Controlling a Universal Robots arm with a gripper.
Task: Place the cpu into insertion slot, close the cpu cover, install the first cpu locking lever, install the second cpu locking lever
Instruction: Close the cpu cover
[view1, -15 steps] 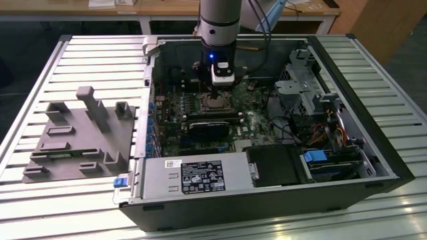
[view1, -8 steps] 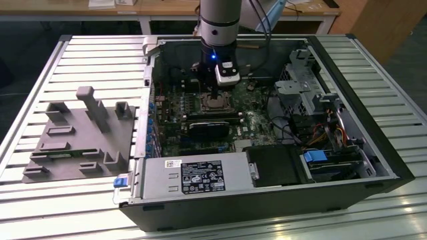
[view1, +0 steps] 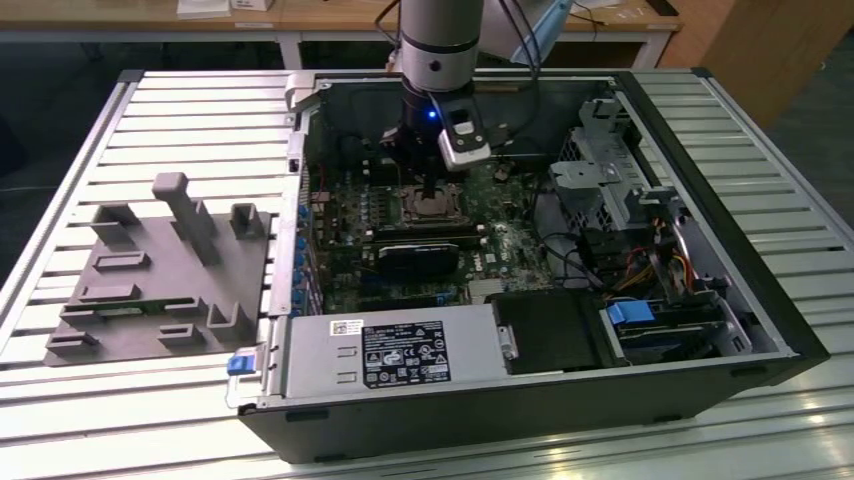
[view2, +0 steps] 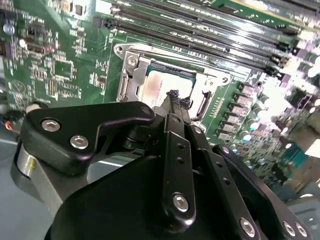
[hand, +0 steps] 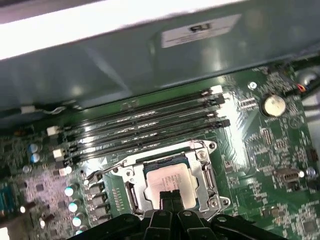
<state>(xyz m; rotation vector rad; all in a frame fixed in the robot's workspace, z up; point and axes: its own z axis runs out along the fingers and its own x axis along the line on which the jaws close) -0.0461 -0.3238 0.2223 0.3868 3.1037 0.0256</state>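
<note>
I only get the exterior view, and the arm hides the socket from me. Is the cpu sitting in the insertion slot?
Observer: Yes. In both wrist views the cpu lies flat in the insertion slot, silver top up.
Operator: And the cpu cover, up or down?
Observer: Down, it seems. The cpu cover lies over the socket, and the cpu shows through its window.

cpu (hand: 167, 181) in insertion slot (hand: 208, 172), end effector (hand: 170, 198) over cpu
</note>
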